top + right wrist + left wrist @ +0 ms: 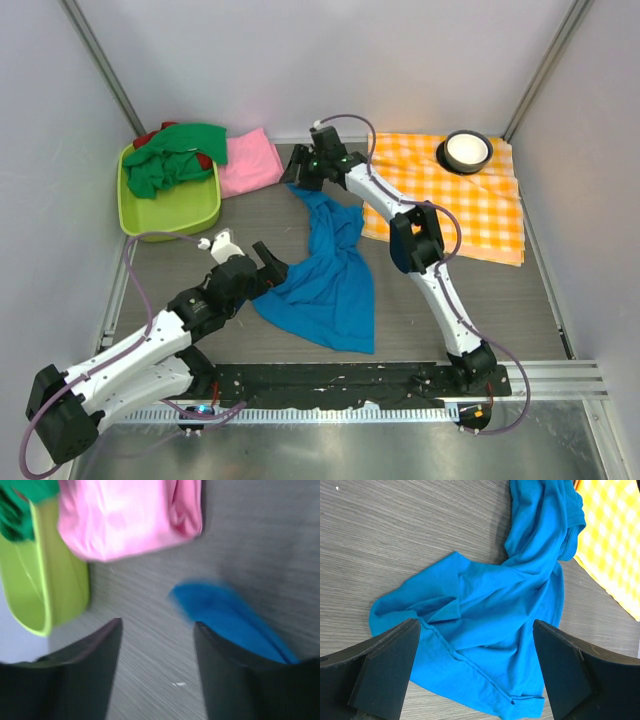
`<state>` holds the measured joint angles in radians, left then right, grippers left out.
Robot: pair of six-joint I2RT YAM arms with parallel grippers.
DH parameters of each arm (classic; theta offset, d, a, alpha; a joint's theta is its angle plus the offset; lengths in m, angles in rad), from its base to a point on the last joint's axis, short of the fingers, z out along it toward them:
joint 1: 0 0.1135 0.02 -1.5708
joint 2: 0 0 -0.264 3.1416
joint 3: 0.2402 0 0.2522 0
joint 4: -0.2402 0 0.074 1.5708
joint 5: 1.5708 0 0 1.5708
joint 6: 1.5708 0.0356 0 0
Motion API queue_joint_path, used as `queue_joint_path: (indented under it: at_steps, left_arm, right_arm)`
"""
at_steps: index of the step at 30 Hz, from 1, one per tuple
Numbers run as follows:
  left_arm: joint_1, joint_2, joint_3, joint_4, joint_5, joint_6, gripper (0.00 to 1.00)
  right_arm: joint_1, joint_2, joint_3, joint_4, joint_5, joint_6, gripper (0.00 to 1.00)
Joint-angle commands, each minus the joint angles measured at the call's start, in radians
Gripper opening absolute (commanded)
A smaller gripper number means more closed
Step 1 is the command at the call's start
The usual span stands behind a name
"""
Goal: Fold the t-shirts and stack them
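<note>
left pincer [475, 625]: spread over blue t-shirt [520, 580] | right pincer [157, 625]: parted, empty, near pink t-shirt [125, 520]

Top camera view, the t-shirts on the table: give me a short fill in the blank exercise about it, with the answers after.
1. The blue t-shirt lies crumpled in the middle of the table, not yet ___.
2. The green t-shirt is piled in the lime basin; the ___ one lies on the table beside it.
3. On the checked cloth stands a single ___.
4. The left gripper, over the blue t-shirt with nothing between its fingers, is ___.
Missing words: folded, pink, bowl, open.
</note>
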<state>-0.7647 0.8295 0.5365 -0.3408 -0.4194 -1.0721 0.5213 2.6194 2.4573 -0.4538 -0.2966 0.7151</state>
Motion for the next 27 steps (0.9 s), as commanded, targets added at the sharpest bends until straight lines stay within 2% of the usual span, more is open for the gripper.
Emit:
queue_joint_path:
  at_steps: [1,2,4,5,6,8,10,11,17,23,27]
  left_arm:
    - [0.001,-0.01,0.033,0.02,-0.033,0.032,1.0]
    - [0.001,-0.01,0.03,0.025,-0.029,0.032,1.0]
    - [0.001,-0.004,0.023,0.048,-0.019,0.034,1.0]
    - [0.001,0.0,0.022,0.06,-0.015,0.032,1.0]
    - [0.001,0.011,0.025,0.072,0.002,0.035,1.0]
    - [0.001,0.069,0.039,0.095,0.022,0.04,1.0]
    - [-0.001,0.137,0.072,0.103,0.068,0.052,1.0]
    - [-0.001,0.208,0.085,0.108,0.088,0.051,1.0]
    - [-0.033,0.399,0.138,0.209,0.208,0.002,0.97]
    - [-0.133,0.459,0.184,0.217,0.131,-0.031,0.97]
    - [-0.139,0.459,0.221,0.105,0.056,-0.017,0.96]
  right_arm:
    - [0.022,-0.258,-0.159,0.053,0.029,-0.17,0.75]
    - [0.035,-0.315,-0.299,0.079,0.145,-0.236,0.86]
    - [0.046,-0.434,-0.453,0.193,0.264,-0.295,0.93]
    - [0.048,-0.537,-0.583,0.228,0.293,-0.313,0.96]
    - [0.048,-0.586,-0.628,0.25,0.403,-0.348,0.97]
    - [0.048,-0.684,-0.711,0.233,0.468,-0.39,0.97]
    - [0.048,-0.728,-0.739,0.147,0.586,-0.424,0.97]
    - [0.048,-0.754,-0.783,0.126,0.62,-0.431,0.97]
    - [0.048,-0.841,-0.908,-0.017,0.674,-0.445,0.98]
    - [0.046,-0.897,-1.024,-0.019,0.694,-0.428,0.97]
    - [0.048,-0.911,-1.055,0.001,0.683,-0.422,0.97]
